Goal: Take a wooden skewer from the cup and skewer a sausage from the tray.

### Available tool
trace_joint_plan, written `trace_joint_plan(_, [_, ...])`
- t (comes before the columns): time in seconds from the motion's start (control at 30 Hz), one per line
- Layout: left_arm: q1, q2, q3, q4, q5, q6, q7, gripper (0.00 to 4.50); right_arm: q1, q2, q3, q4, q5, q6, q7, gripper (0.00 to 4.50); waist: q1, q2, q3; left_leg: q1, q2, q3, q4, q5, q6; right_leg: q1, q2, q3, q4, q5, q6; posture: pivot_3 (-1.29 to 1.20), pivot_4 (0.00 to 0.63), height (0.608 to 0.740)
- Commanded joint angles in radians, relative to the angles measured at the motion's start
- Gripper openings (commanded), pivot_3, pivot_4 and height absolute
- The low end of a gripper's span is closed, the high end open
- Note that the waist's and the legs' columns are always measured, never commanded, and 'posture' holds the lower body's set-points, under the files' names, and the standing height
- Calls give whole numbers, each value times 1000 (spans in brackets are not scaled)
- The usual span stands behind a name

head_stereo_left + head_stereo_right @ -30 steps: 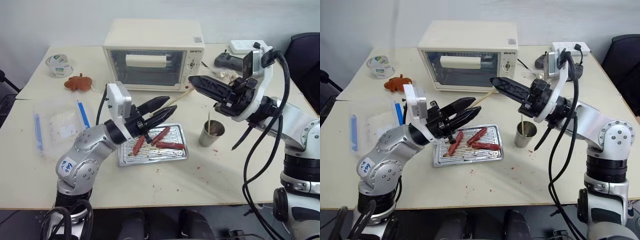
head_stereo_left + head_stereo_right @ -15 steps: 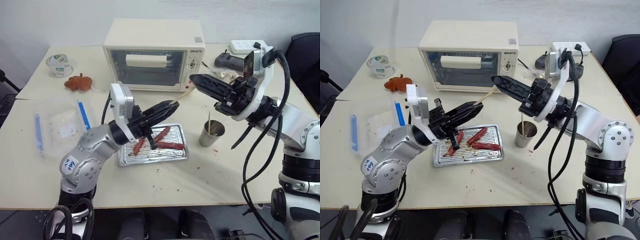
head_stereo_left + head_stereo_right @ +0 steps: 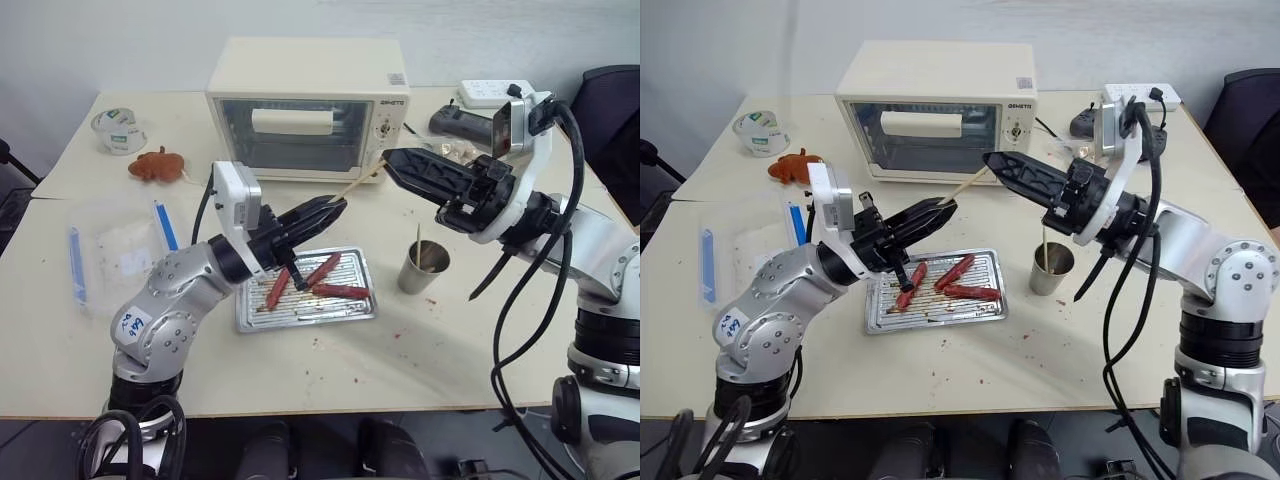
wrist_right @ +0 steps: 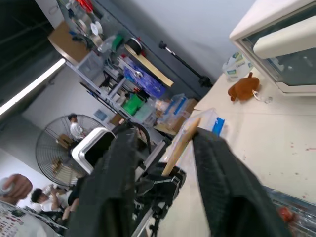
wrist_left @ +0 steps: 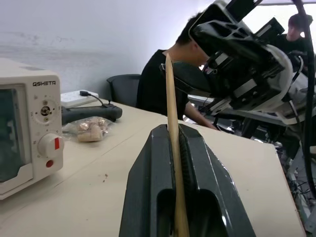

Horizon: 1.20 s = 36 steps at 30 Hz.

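On my feed the pale table (image 3: 420,350) carries everything, with the cream toaster oven (image 3: 308,108) the biggest thing on it, standing at the far middle. In front of the oven I see the silver tray (image 3: 300,312) lying flat, and three sausages rest on its ribbed bottom; the one I watch is the sausage (image 3: 340,291) lying nearest the cup side. To the robot's left of the tray lies a clear plastic bag (image 3: 115,255) with blue strips, and beyond it an orange-brown toy (image 3: 156,166) and a white tub (image 3: 118,130) near the far corner. The grey-beige cup (image 3: 423,266) stands upright just to the right of the tray, with a stick leaning inside it. Both arms are raised above the table, pointing toward each other over the tray. The left gripper (image 3: 338,207) has its fingers pressed together on the wooden skewer (image 3: 362,181), which runs up out of its tip toward the right gripper (image 3: 390,161); in the left wrist view I see the stick pinched between the two dark fingers (image 5: 217,197). In the right wrist view the right claw's fingers (image 4: 224,182) stand apart on either side of the skewer's end, not clamping it.
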Motion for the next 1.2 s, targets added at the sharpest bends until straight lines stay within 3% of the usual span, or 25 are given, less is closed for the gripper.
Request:
trace_joint_plan(0.03, [9,44,46,-15,9,-18,-13,0,-51,-56,-1,-24,-38,8,51,3250,0,0,0,0,0,0,0,0,0,0,0,0,0,0,0,0,150,740])
trace_joint_plan(0.2, [99,189,141,-37,20,-5,-56,0,-165,-195,132,-51,-480,14,266,3250,-13,0,0,-1,0,1,-1,0,0,-3,0,1,0,0,0,0,150,740])
trace_joint_plan(0.33, [176,283,211,-50,18,-4,-93,0,-191,-230,261,-104,-740,-23,419,3250,-21,0,0,-2,1,1,-1,0,0,-3,0,0,-1,0,0,0,150,740])
trace_joint_plan(0.37, [208,313,245,-55,16,-2,-106,0,-193,-233,315,-130,-812,-28,445,3420,-23,0,0,-2,0,1,-1,0,0,-4,0,0,-1,0,0,0,150,740])
trace_joint_plan(0.43, [244,347,282,-61,12,0,-117,0,-191,-232,382,-165,-920,-48,495,3771,-24,0,0,-3,0,1,-1,-1,0,-4,-1,0,-1,0,0,0,150,740])
trace_joint_plan(0.5, [277,374,317,-71,8,3,-126,0,-179,-222,446,-223,-1005,-72,548,4438,-25,0,0,-4,0,1,-1,-1,-1,-5,-1,0,-1,0,0,0,150,740])
trace_joint_plan(0.73, [335,397,362,-116,-7,22,-118,0,-125,-183,636,-291,-1281,-141,648,4477,-23,-1,0,-4,-1,1,-1,-1,-1,-5,-3,0,0,0,0,0,150,740])
trace_joint_plan(0.83, [348,389,360,-135,-6,26,-109,0,-107,-108,636,-258,-1311,-119,635,3897,-26,-2,0,-3,-1,2,-1,-1,-1,-5,-3,-1,1,0,0,0,150,740])
trace_joint_plan(0.93, [349,382,354,-150,-12,34,-95,0,-109,-51,655,-211,-1380,-126,634,2971,-28,-2,0,-3,0,2,-1,-1,-2,-6,-3,0,1,0,0,0,150,740])
trace_joint_plan(1.2, [341,379,343,-152,-16,37,-77,0,-63,29,775,-95,-1600,-223,673,2971,-27,-2,0,-3,-1,2,-1,-1,-2,-6,-3,0,2,0,0,0,150,740])
